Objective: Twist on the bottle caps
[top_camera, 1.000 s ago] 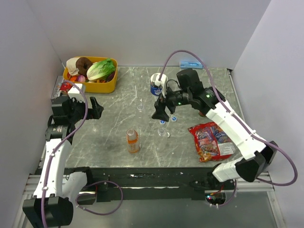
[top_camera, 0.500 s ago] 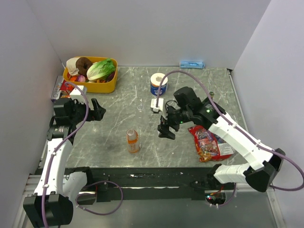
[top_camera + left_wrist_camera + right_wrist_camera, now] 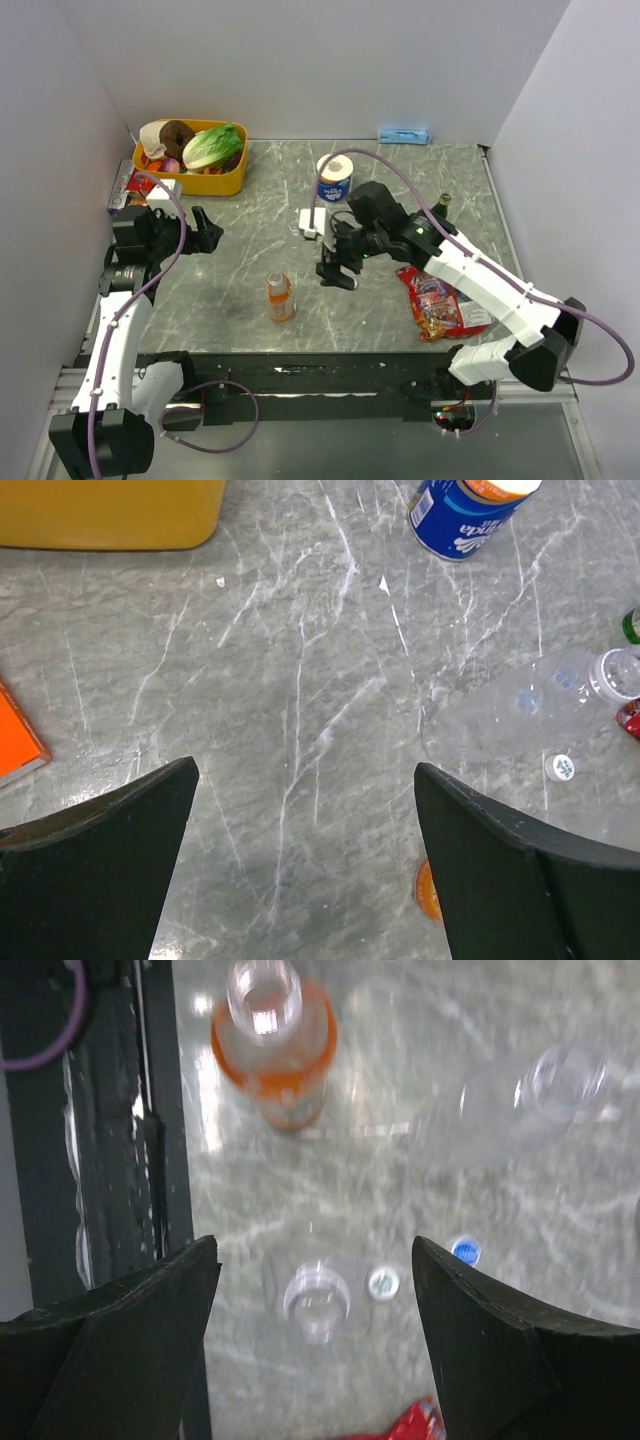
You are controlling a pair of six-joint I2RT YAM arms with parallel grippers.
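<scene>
In the right wrist view a small clear bottle (image 3: 318, 1305) stands uncapped below and between the fingers of my open right gripper (image 3: 315, 1250), which touch nothing. Beside it lie a pale bottle cap (image 3: 383, 1282) and a blue one (image 3: 465, 1250). A second clear bottle (image 3: 530, 1100) stands further off. The orange drink bottle (image 3: 272, 1040) is uncapped too and stands near the table's front (image 3: 280, 297). My right gripper (image 3: 335, 272) hovers mid-table. My left gripper (image 3: 205, 232) is open and empty (image 3: 305, 770) at the left, facing a clear bottle (image 3: 540, 705) and a cap (image 3: 561, 767).
A yellow tub (image 3: 225, 185) of toy food stands at the back left. A blue can (image 3: 334, 176) stands behind my right arm, and a red snack packet (image 3: 440, 300) lies to its right. A small dark bottle (image 3: 443, 203) stands by the right forearm. Grey walls close in three sides.
My right arm has moved slightly toward the front and now hangs over the small clear bottle. The left arm has barely moved.
</scene>
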